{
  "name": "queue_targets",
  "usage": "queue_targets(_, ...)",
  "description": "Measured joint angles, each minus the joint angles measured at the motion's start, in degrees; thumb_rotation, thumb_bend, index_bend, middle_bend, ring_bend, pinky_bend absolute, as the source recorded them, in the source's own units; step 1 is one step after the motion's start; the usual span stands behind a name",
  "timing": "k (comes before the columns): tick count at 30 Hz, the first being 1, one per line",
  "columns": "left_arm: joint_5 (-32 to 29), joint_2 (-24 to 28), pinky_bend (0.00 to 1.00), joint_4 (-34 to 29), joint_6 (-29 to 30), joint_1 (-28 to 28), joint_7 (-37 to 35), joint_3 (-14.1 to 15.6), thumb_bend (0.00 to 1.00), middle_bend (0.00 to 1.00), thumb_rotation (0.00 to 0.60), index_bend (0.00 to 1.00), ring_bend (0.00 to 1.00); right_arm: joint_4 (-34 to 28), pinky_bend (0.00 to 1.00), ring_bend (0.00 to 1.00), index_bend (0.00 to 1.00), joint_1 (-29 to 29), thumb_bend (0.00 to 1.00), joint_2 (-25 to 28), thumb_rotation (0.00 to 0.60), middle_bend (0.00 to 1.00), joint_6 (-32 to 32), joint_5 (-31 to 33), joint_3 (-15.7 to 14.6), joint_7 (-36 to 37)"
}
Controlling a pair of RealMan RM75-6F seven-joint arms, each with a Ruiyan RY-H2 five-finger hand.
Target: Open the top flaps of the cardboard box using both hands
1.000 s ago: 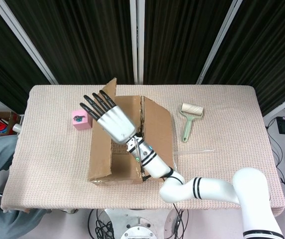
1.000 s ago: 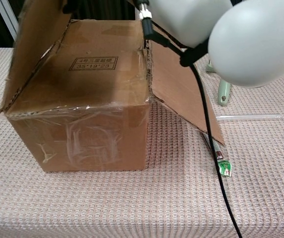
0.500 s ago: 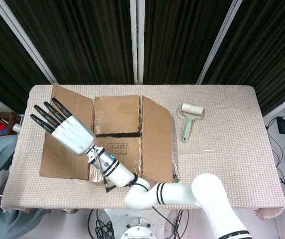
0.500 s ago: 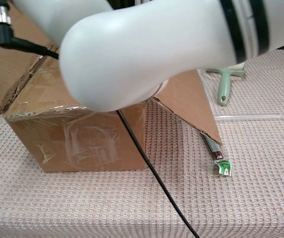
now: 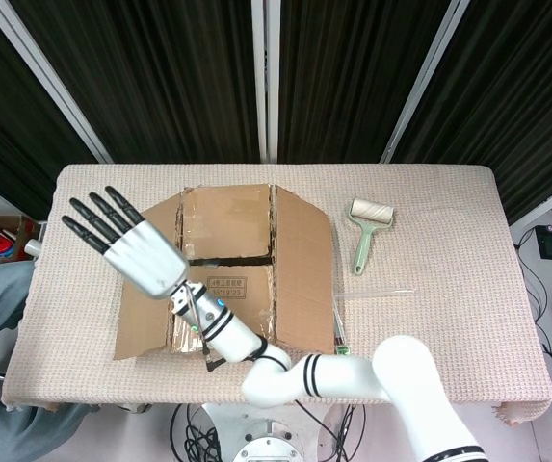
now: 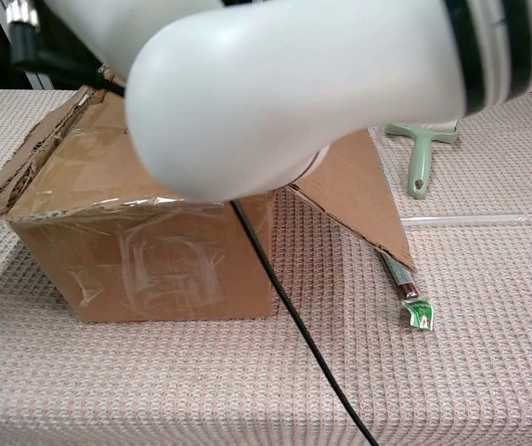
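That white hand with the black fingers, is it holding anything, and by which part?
Nothing is held. The hand is above the cardboard box's left flap with its fingers spread apart. No other hand shows.

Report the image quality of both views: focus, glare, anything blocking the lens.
Head view: even light, sharp overall; the right hand with fingers spread and the cardboard box read clearly. Chest view: a white arm close to the lens is soft and bright, hiding the box top; tape on the box front shows glare; the lint roller is fairly clear.
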Motion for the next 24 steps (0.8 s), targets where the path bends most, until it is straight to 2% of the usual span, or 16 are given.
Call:
queue_targets(3, 0.3, 0.0, 0.21, -0.6, 0.3, -0.1, 0.4, 0.0, 0.00, 0.05, 0.600, 0.03, 0.09, -5.8, 0.00, 0.00, 0.00, -2.8, 0.17, 3.8, 0.600, 0.00, -1.0, 5.4, 0.1, -3.4)
queue_targets(6, 0.6, 0.1, 0.21, -1.3, 0.3, -0.2, 0.9, 0.1, 0.00, 0.05, 0.600, 0.03, 0.09, -11.5, 0.02, 0.00, 0.00, -5.1, 0.19, 7.5, 0.600, 0.00, -2.0, 14.0, 0.4, -6.9)
queue_targets(9, 0.9, 0.3, 0.21, -2.2, 0.3, -0.3, 1.4, 0.1, 0.00, 0.05, 0.600, 0.03, 0.09, -17.1, 0.02, 0.00, 0.00, -6.7, 0.20, 11.8, 0.600, 0.03, -2.8, 25.5, 1.0, -10.3)
queue_targets(16, 1.2, 1.1, 0.21, -4.7, -1.1, -0.9, 3.9, 0.5, 0.01, 0.05, 0.600, 0.03, 0.09, -28.4, 0.00, 0.00, 0.00, -7.8, 0.46, 25.1, 0.600, 0.05, -6.7, 58.6, 1.3, -17.9)
queue_targets(19, 1.3, 1.4, 0.21, -5.7, -1.7, -1.1, 4.7, 0.7, 0.01, 0.05, 0.600, 0.03, 0.09, -32.1, 0.00, 0.00, 0.00, -7.8, 0.64, 32.1, 0.600, 0.08, -10.7, 69.6, 0.7, -19.8)
queue_targets(22, 1.6, 1.6, 0.21, -6.3, -1.9, -1.4, 5.5, 0.8, 0.01, 0.05, 0.600, 0.03, 0.09, -33.8, 0.00, 0.00, 0.00, -8.1, 0.77, 37.3, 0.600, 0.12, -15.1, 75.0, 0.0, -19.4)
queue_targets(24, 1.7, 1.8, 0.21, -6.7, -2.1, -1.5, 5.8, 0.9, 0.01, 0.05, 0.600, 0.03, 0.09, -34.3, 0.00, 0.00, 0.00, -8.4, 0.80, 38.5, 0.600, 0.16, -16.9, 75.6, -0.6, -18.4)
